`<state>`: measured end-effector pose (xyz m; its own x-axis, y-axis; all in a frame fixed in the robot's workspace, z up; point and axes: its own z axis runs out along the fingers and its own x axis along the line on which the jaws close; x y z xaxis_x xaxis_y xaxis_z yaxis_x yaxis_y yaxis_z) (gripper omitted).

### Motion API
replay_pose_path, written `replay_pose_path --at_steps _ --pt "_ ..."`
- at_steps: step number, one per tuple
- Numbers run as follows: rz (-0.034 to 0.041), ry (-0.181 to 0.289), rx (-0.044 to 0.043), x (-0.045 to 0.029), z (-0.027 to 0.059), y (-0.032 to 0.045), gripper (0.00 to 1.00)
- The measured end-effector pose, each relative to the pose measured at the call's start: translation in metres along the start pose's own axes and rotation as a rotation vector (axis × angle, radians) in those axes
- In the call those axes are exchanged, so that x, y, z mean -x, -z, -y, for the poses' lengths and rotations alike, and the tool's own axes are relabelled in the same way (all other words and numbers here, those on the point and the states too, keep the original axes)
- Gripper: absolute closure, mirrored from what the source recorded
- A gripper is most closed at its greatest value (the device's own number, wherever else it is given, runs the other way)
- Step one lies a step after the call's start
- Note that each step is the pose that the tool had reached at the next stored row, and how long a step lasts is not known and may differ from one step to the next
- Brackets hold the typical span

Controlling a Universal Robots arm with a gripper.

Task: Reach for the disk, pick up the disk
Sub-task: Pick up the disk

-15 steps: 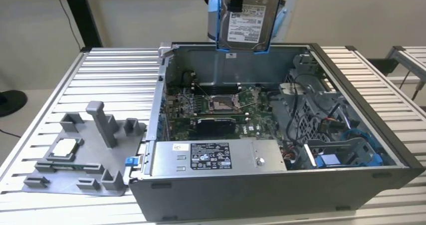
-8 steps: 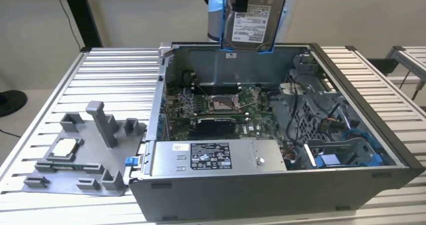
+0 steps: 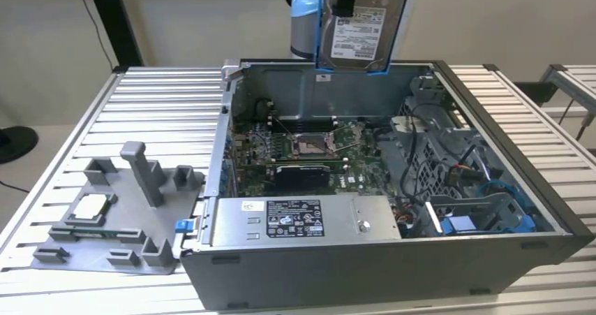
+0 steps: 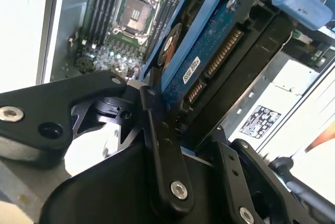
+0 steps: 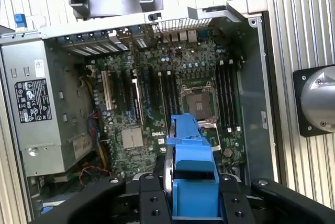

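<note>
- The gripper has its fingers closed on the disk, which hangs upright, high above the open computer case, free of its walls.
- The grip is on one end, so the blue carrier frame points down toward the motherboard.
- Beside the case, the grey fixture stands apart.

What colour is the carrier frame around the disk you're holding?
Blue; the disk shows its blue frame edges best in the exterior view.
</note>
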<state>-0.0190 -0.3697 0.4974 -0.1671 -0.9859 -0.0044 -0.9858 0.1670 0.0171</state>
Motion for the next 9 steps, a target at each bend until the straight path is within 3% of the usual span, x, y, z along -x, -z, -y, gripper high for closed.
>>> replay_pose_path --at_steps 9 --pt "0.0000 0.000 0.0000 0.0020 0.0121 0.0002 1.00"
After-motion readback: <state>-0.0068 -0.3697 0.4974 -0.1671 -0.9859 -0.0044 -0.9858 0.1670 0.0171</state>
